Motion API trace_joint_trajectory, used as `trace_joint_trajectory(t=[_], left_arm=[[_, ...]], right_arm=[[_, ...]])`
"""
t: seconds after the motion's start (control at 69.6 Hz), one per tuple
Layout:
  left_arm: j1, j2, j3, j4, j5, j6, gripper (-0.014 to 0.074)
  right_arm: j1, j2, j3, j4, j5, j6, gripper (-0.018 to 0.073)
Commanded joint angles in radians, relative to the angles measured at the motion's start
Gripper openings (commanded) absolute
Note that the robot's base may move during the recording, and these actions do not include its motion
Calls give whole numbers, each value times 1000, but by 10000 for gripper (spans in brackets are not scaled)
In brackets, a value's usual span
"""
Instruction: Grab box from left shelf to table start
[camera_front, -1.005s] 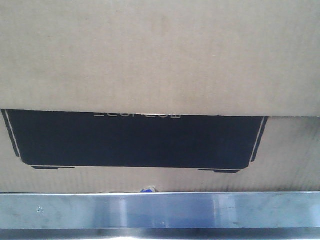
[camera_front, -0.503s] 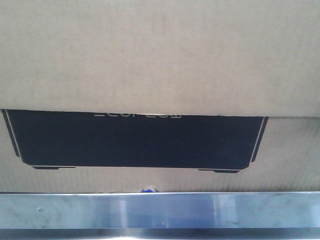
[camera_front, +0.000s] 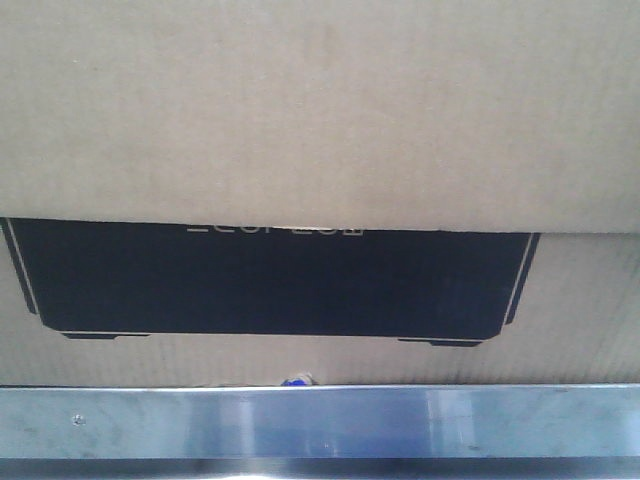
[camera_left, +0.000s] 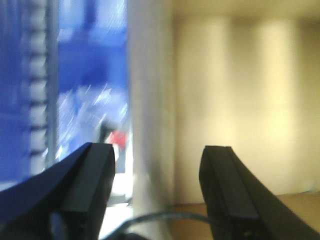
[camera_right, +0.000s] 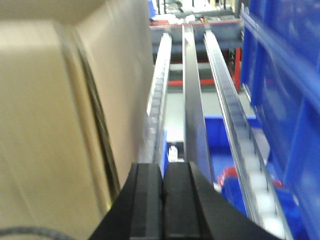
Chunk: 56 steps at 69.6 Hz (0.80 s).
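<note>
The brown cardboard box (camera_front: 320, 110) fills the front view, with its black printed rectangle (camera_front: 270, 280) just above the shelf's shiny steel front rail (camera_front: 320, 422). In the left wrist view my left gripper (camera_left: 157, 160) is open, its jaws set wide apart around the box's edge (camera_left: 150, 100), with the box wall (camera_left: 240, 100) at right. In the right wrist view my right gripper (camera_right: 163, 172) is shut and empty, beside the box's side (camera_right: 55, 125) at left. Steel dividers and white roller tracks (camera_right: 192, 100) run away ahead.
Blue plastic crates stand to the right of the right gripper (camera_right: 285, 100) and left of the left gripper (camera_left: 90, 75). A roller track (camera_left: 37, 90) runs along the left of the left wrist view. A small blue bit (camera_front: 295, 380) peeks under the box.
The box looks very slightly larger in the front view; otherwise nothing visibly moved.
</note>
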Motion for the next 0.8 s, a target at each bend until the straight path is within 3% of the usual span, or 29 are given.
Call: trace_joint_trajectory(t=[0.0, 0.115, 0.244, 0.33, 0.546, 0.79], left_arm=[[0, -5, -42, 0, -38, -12, 297], [0, -3, -46, 8, -40, -12, 297], [0, -3, -49, 42, -42, -12, 297], [0, -3, -49, 43, -42, -12, 297], [0, -3, -49, 49, -21, -5, 297], [0, -3, -49, 57, -21, -5, 297]], right_arm=[[2, -6, -125, 5, 15, -3, 67], [2, 16, -254, 5, 151, -4, 172], [2, 110, -396, 5, 275, -4, 410], [2, 202, -508, 8, 376, -4, 501], [2, 545, -809, 14, 592, -13, 499], [2, 865, -1018, 14, 621, -57, 499]])
